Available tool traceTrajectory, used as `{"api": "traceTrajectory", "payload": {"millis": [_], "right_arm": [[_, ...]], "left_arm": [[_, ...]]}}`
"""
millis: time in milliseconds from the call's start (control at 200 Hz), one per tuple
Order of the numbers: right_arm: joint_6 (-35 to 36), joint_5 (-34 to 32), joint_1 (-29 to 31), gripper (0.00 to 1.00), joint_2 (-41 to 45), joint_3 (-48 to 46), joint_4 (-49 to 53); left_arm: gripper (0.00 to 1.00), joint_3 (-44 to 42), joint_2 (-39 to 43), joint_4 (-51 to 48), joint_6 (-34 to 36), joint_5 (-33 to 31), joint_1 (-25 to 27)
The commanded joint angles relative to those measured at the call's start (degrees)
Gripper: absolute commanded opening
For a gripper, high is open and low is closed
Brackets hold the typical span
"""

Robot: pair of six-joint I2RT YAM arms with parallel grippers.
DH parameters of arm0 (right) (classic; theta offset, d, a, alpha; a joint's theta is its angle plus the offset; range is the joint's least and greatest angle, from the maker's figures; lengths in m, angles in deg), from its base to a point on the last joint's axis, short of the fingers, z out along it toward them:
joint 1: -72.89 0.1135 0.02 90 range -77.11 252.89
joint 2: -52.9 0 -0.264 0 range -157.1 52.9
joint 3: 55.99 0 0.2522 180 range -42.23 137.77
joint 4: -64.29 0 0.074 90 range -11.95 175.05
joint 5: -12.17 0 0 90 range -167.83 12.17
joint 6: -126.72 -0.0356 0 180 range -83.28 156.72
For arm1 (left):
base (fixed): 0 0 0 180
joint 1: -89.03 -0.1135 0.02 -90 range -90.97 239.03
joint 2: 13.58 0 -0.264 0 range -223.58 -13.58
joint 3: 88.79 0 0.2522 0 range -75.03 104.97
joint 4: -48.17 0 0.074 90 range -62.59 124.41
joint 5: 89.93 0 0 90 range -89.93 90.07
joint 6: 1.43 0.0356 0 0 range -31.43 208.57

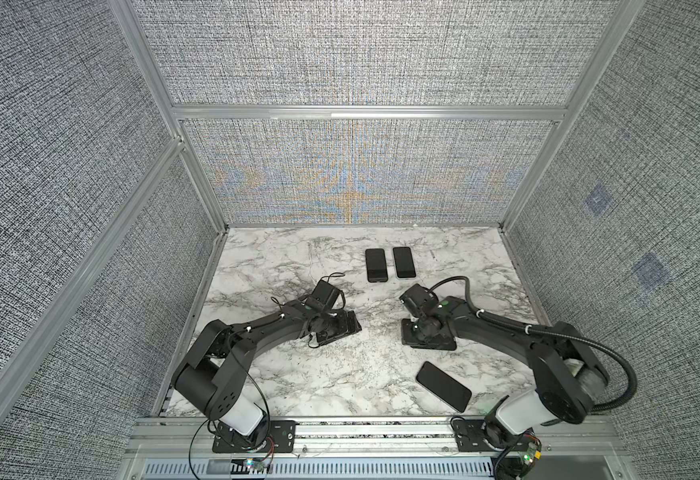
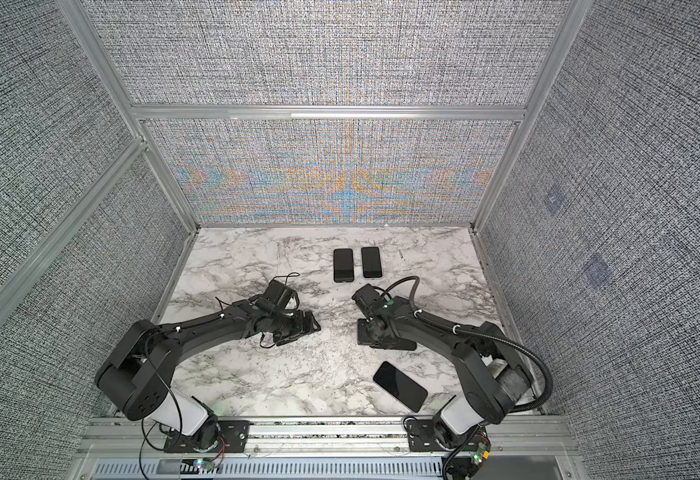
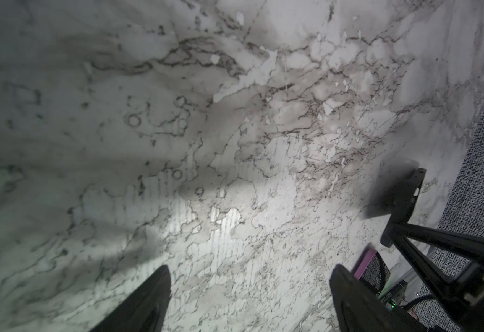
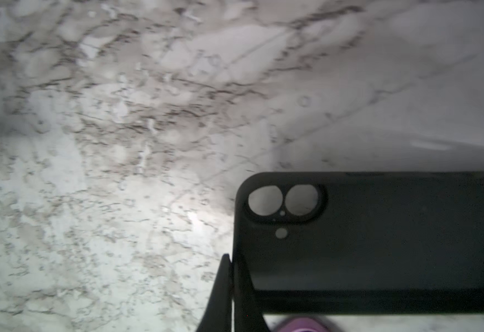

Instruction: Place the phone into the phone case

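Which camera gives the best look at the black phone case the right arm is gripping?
The right wrist view: the phone case sits close up, lens cutouts clear. In both top views the right gripper hides most of it; the left wrist view shows one blurred end.

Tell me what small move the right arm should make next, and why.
Probably lift the case slightly and carry it toward the left tool. The right tool is shut on the case's edge, the case looks empty with the table showing through its camera holes, and the phone lies bare near that arm's base. The left tool hangs open, holding nothing.
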Motion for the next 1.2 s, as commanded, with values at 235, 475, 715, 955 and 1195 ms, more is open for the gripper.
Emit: {"api": "traceTrajectory", "payload": {"millis": [235, 475, 715, 955, 1195], "right_arm": [[-2.50, 4.26, 7.36, 0.07, -12.82, 14.35, -2.90], [-3.60, 8.30, 8.87, 0.11, -20.91, 21.35, -4.76], [-3.02, 8.90, 9.06, 0.17, -23.69, 25.07, -3.80], [3.74, 5.47, 6.46, 0.32, -18.10, 24.42, 2.15], [14.24, 3.74, -1.58, 0.47, -6.57, 13.29, 2.16]], "left_arm": [[0.88, -7.70, 7.80, 1.75, -1.25, -0.99, -3.23], [0.88, -10.74, 11.16, 1.70, -1.07, -0.75, -4.95], [0.88, -10.51, 10.80, 1.48, -0.20, 0.12, -5.14], [0.88, -9.22, 8.23, 3.86, -0.59, 2.44, -2.49], [0.88, -6.37, 4.76, 4.59, 1.17, 5.10, 2.20]]}}
